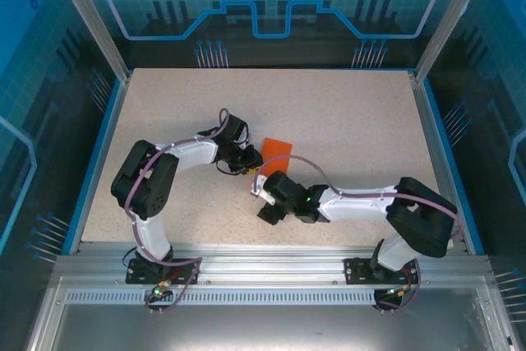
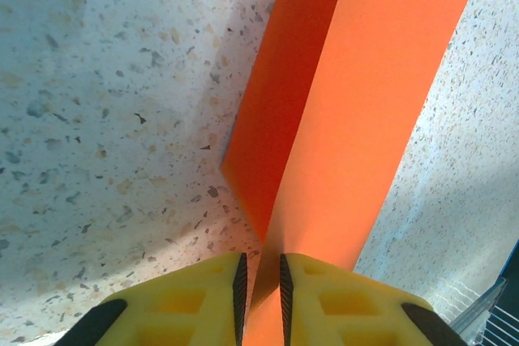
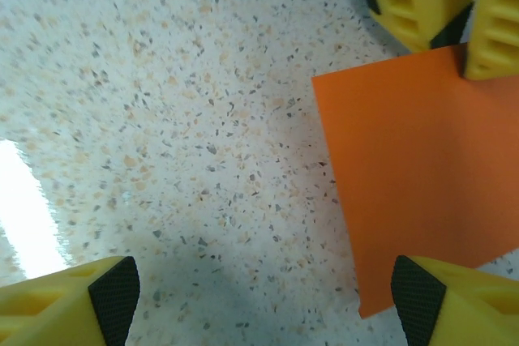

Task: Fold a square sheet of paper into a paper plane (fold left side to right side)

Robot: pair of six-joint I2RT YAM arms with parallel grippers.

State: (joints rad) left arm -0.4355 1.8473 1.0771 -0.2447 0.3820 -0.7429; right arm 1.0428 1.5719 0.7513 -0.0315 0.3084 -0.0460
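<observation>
Yellow-fingered left gripper [image 2: 259, 285] clamps the square sheet of paper [image 2: 357, 119] — orange-red, bent along a crease — right gripper [image 3: 268, 296] low beside it, jaws wide.

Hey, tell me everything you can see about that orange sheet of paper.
The square sheet of paper is thin, plain orange-red, with straight edges and sharp corners. It lies near the middle of the speckled table. The left gripper pinches one edge; from there the sheet bends along a line, one face bright, the other shaded.
</observation>
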